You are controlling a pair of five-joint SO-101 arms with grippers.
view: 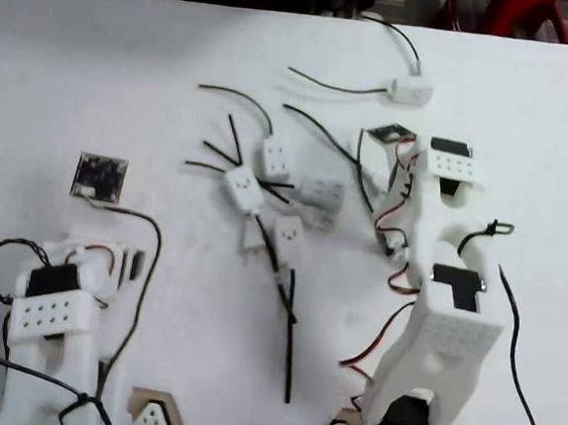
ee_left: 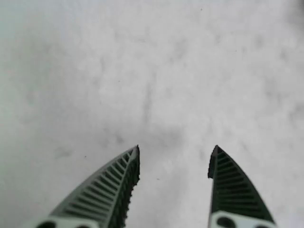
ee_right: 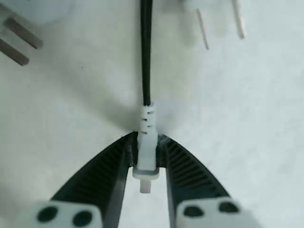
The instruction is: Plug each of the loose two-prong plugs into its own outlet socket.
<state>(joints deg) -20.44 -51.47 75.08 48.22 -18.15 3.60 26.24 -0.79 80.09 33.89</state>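
Several white plugs with black cords lie in a loose cluster (view: 280, 197) mid-table, and one more plug (view: 411, 89) sits at the back. My right gripper (ee_right: 146, 137) is shut on the neck of a white plug (ee_right: 146, 156) just above the table. Its black cord (ee_right: 146, 47) runs straight away from the fingers. In the high view the right gripper (view: 390, 232) hangs right of the cluster. My left gripper (ee_left: 175, 149) is open over bare white table, with nothing between its fingers. From above, the left gripper (view: 128, 264) sits at the front left.
Two dark prongs (ee_right: 19, 40) and two thin pale prongs (ee_right: 221, 23) of other plugs lie just beyond the held plug. Red and black arm wires (view: 388, 271) hang beside the right arm. The white table (view: 97, 77) stretches bare at the back left.
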